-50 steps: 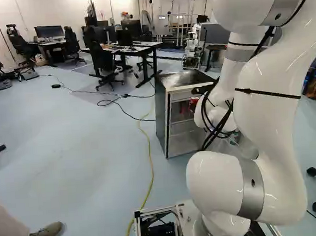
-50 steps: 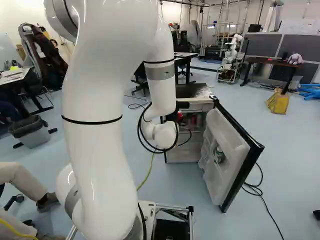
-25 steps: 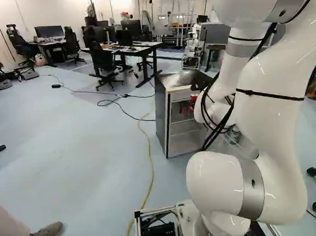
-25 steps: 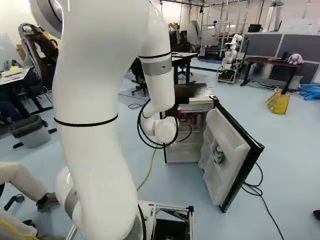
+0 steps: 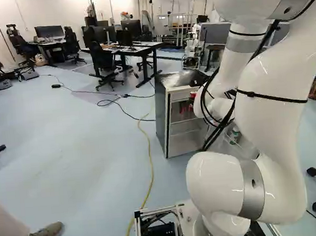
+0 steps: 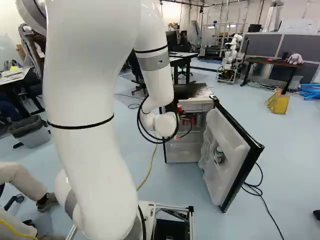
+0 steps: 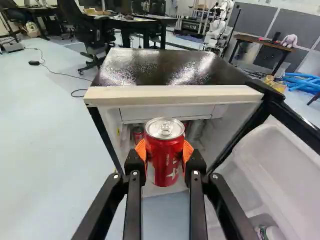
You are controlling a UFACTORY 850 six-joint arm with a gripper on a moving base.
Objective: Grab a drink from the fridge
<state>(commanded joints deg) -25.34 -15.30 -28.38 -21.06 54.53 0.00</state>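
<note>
A red can (image 7: 165,152) grasped between both orange-padded fingers of the black pincer (image 6: 172,106), right at the mouth of the fridge (image 7: 170,95), open door (image 6: 230,155) jutting out alongside, another red can (image 7: 138,133) inside, desk (image 5: 136,50) beyond.

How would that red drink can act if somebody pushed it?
The red drink can is round, so it would probably roll if it landed on its side. It looks like metal, so it should feel stiff, but a hard squeeze might dent it. Its sides look smooth and shiny, so maybe slippery, though the hand has orange pads pressing both sides.
</note>
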